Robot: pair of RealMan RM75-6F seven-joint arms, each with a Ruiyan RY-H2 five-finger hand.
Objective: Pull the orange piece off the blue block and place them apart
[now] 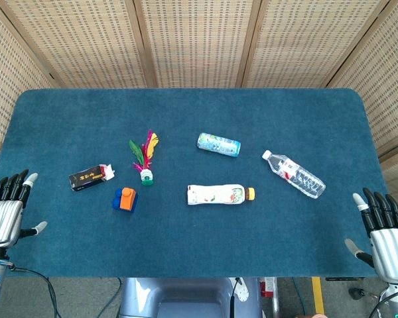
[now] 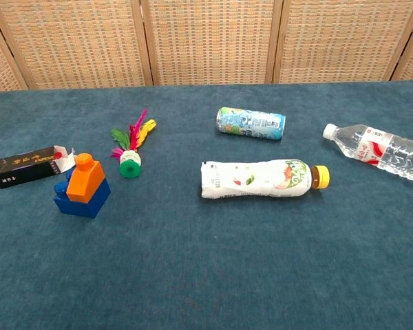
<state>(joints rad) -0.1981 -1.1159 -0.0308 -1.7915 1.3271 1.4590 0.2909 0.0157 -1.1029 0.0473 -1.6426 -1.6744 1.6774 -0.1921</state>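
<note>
Orange plastic caps the job: the orange piece point(image 2: 85, 180) sits pressed onto the blue block point(image 2: 82, 198), left of centre on the surface point(image 1: 186, 252) and toward its near side, just beside the black carton point(image 2: 26, 167). Both look like hard, moulded toy bricks, so I judge them light, stiff and fairly smooth, unlikely to break but apt to slide on the blue felt if tugged one-handed. A sensible hold would pin the blue block by its lower side walls while the other fingers take the orange piece across its flanks, below the round stud on top, and pull straight up.

The left robot hand point(image 1: 6, 209) rests at the near left edge, fingers spread and gripping nothing; the right robot hand point(image 1: 383, 228) waits at the near right edge, likewise empty with fingers apart. Both are well apart from the bricks.

Writing is scarce. The black carton carries gold characters too small to read. The white bottle point(image 2: 256, 179), the can point(image 2: 250, 123) and the clear bottle point(image 2: 378, 149) bear printed labels, but no brand is legible.
</note>
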